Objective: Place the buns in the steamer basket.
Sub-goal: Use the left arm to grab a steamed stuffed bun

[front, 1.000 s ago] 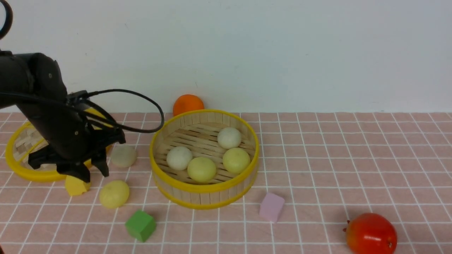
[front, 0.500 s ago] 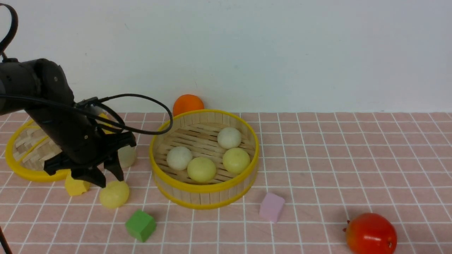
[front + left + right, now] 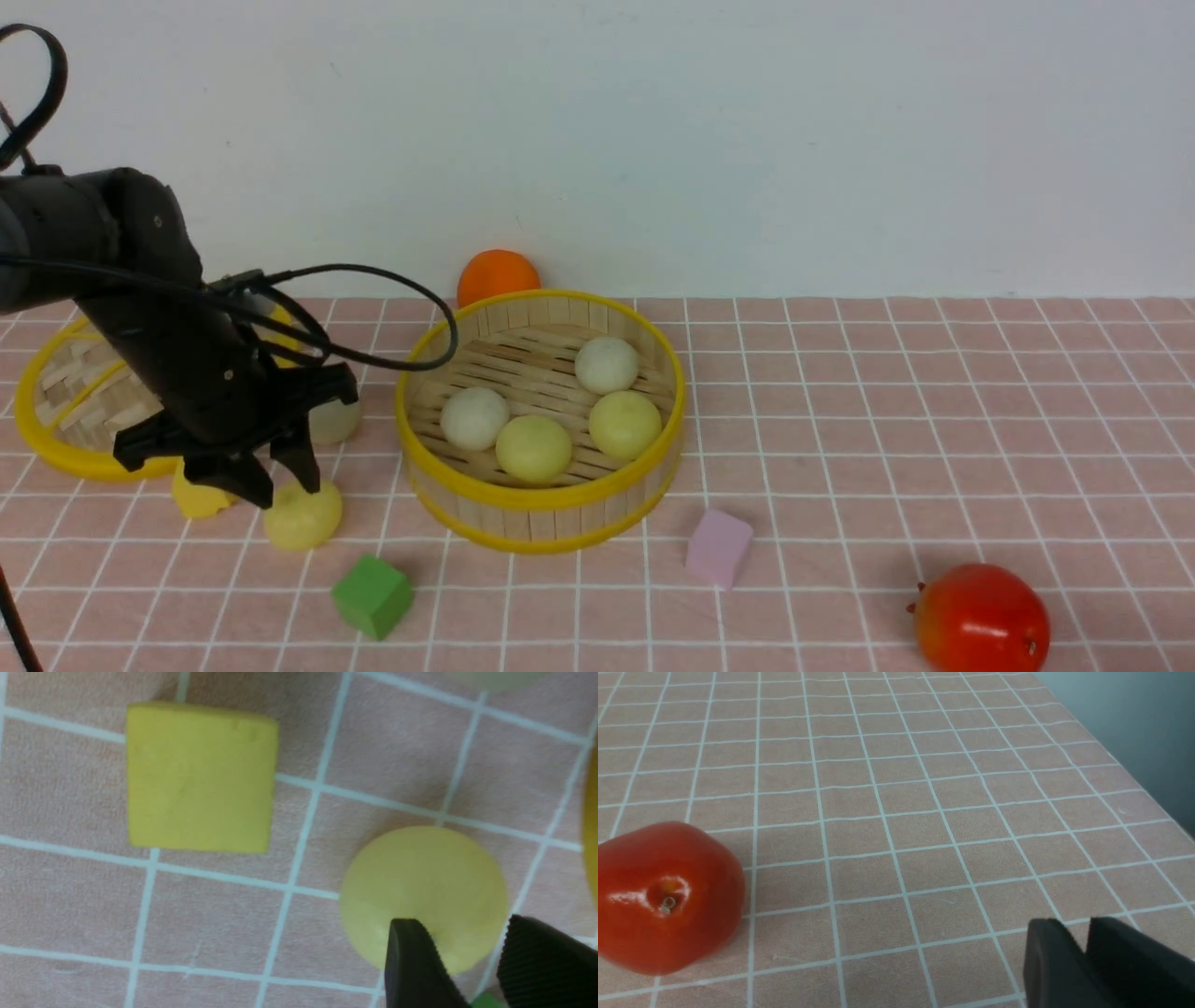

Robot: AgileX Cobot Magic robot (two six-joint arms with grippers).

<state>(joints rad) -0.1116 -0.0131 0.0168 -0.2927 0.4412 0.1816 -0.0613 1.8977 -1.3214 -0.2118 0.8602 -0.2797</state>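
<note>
Yellow bun (image 3: pixel 301 518) under left gripper (image 3: pixel 280 492), jaws spread, empty. One finger overlaps it: centre first, then close gently.

There are 6 buns (image 3: pixel 533 448): 3 yellow and 3 white, with 4 in the 1 basket (image 3: pixel 541 525) and 2 on the table (image 3: pixel 934 420). There is 1 lid (image 3: pixel 65 392). There are 3 blocks: 1 yellow block (image 3: pixel 196 499), 1 green block (image 3: pixel 372 595), 1 pink block (image 3: pixel 719 548). There are 2 fruits: 1 orange (image 3: pixel 498 273), 1 red fruit (image 3: pixel 980 621).
</note>
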